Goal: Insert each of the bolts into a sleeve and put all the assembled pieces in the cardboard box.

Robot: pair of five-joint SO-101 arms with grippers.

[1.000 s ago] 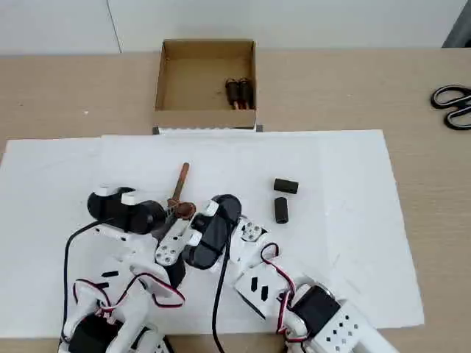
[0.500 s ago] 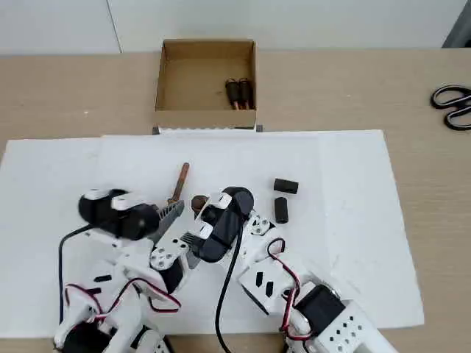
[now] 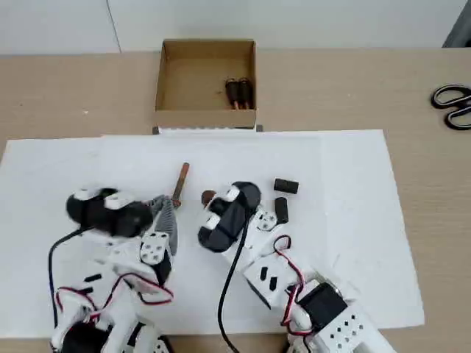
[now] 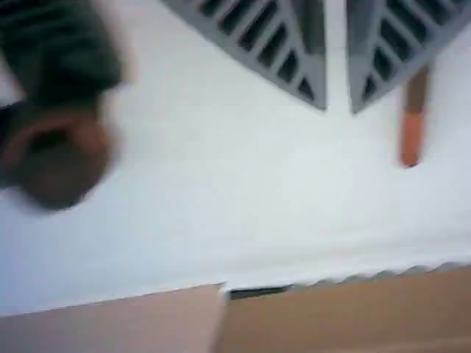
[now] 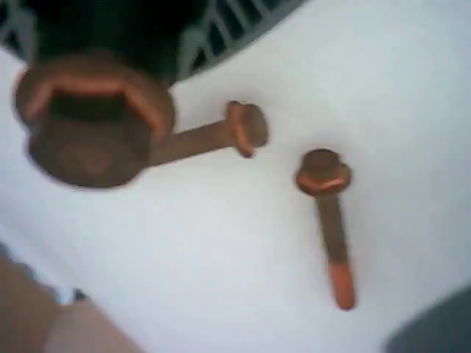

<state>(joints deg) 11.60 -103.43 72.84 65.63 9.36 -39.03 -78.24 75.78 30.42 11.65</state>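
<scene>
My right gripper (image 3: 214, 201) is shut on a black sleeve (image 5: 88, 29) with a bolt in it, whose brown hex head (image 5: 92, 140) faces the right wrist camera. It hangs just above the white paper (image 3: 346, 169). Two loose bolts lie below it, one (image 5: 333, 220) with an orange tip and one (image 5: 213, 136) partly hidden behind the held head. The orange-tipped bolt (image 3: 180, 184) lies between the two grippers. My left gripper (image 3: 168, 213) sits low beside it, its grey fingers (image 4: 294, 44) slightly apart with nothing between them. Two free sleeves (image 3: 285, 186) (image 3: 280, 209) lie to the right.
The cardboard box (image 3: 168, 81) stands beyond the paper's far edge, with two assembled pieces (image 3: 239, 92) against its right wall. Scissors (image 3: 452, 103) lie at the far right of the table. Both arms' bodies and cables crowd the near edge.
My left gripper has drawn back to the left, away from the bolt head. The right gripper has carried the sleeve with the bolt to the right and slightly farther away.
</scene>
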